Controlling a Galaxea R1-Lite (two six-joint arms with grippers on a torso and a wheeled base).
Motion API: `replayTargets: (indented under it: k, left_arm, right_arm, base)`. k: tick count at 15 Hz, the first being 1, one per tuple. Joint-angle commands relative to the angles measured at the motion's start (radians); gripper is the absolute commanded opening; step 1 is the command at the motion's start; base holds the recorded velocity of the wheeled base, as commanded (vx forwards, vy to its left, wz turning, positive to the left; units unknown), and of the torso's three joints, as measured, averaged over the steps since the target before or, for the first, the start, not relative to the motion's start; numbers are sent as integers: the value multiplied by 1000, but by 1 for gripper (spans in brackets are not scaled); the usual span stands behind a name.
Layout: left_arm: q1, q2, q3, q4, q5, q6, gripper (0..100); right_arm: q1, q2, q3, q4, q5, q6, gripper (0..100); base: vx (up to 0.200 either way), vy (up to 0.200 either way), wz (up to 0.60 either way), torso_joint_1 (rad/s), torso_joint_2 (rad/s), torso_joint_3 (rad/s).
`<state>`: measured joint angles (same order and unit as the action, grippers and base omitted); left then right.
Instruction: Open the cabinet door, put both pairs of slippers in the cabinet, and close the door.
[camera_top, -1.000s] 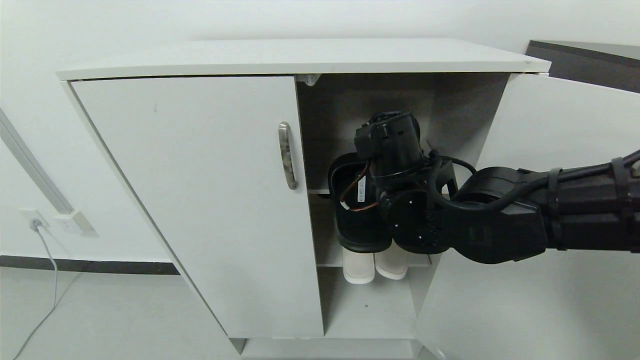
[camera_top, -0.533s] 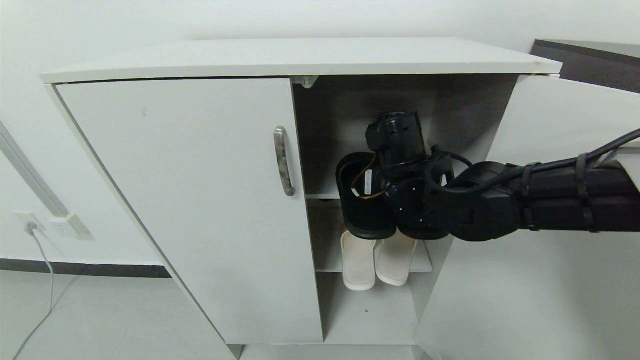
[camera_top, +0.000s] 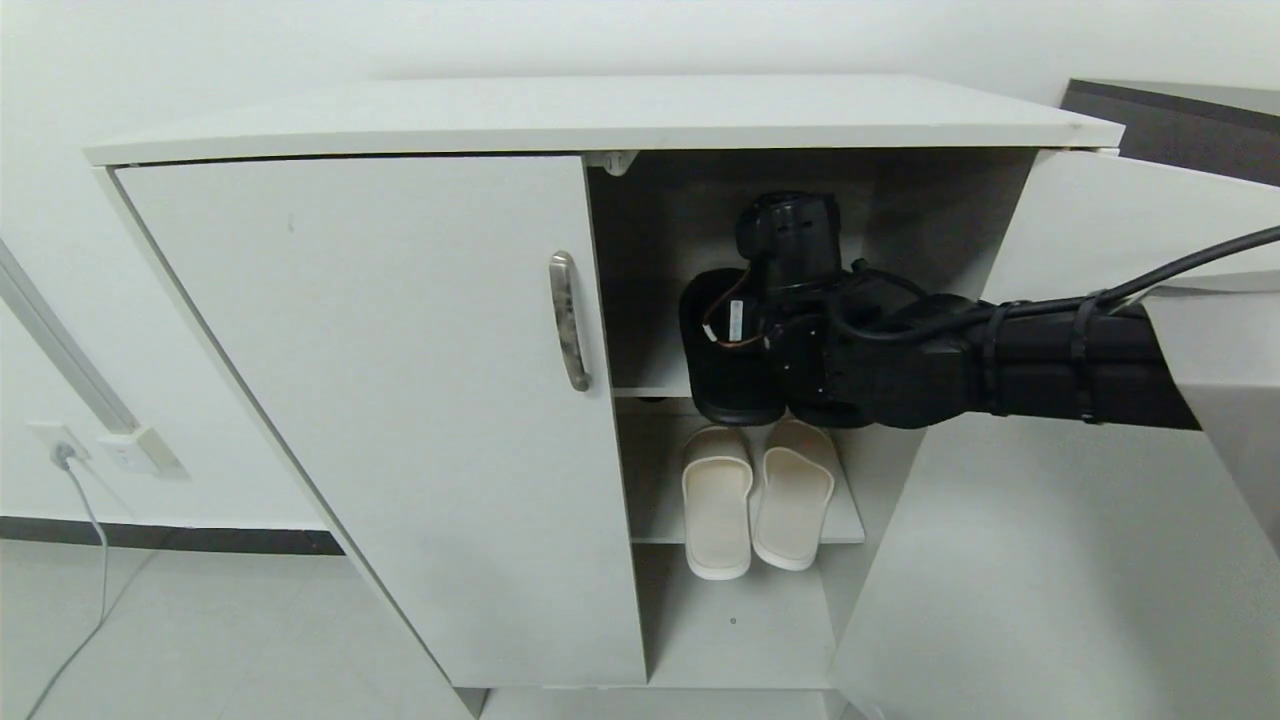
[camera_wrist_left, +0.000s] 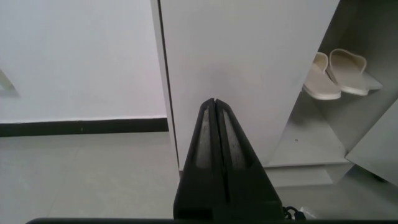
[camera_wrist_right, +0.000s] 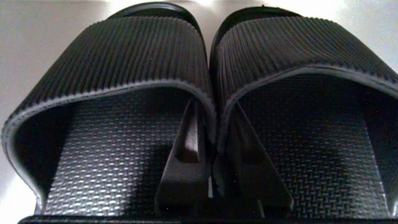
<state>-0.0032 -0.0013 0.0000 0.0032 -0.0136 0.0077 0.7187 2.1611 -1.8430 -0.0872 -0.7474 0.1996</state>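
Right gripper (camera_wrist_right: 211, 130) pinched black slippers (camera_top: 722, 345) by inner straps, long axis running into cabinet (camera_top: 600, 110), heels over front edge of upper shelf (camera_top: 650, 380), white slippers (camera_top: 755, 495) below.

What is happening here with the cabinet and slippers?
The right gripper holds the black slippers pinched together at the upper shelf of the cabinet, whose right door stands open. The white slippers lie on the shelf below. The left gripper hangs shut outside, before the closed left door.

wall socket (camera_top: 55, 440) | cable duct (camera_top: 60, 340) | dark skirting (camera_top: 180, 535) | grey floor (camera_top: 220, 640) | white wall (camera_top: 60, 150)
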Motion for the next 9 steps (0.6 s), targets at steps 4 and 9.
replayTargets:
  k: [4, 9]
  left_arm:
    - [0, 1, 0, 0, 0, -2, 0]
    - [0, 1, 0, 0, 1, -2, 0]
  right_arm:
    - [-10, 39, -44, 4, 2, -9, 0]
    - [-13, 62, -65, 4, 3, -15, 0]
  base:
    - [0, 0, 0, 0, 0, 0]
    - [0, 0, 0, 0, 0, 0]
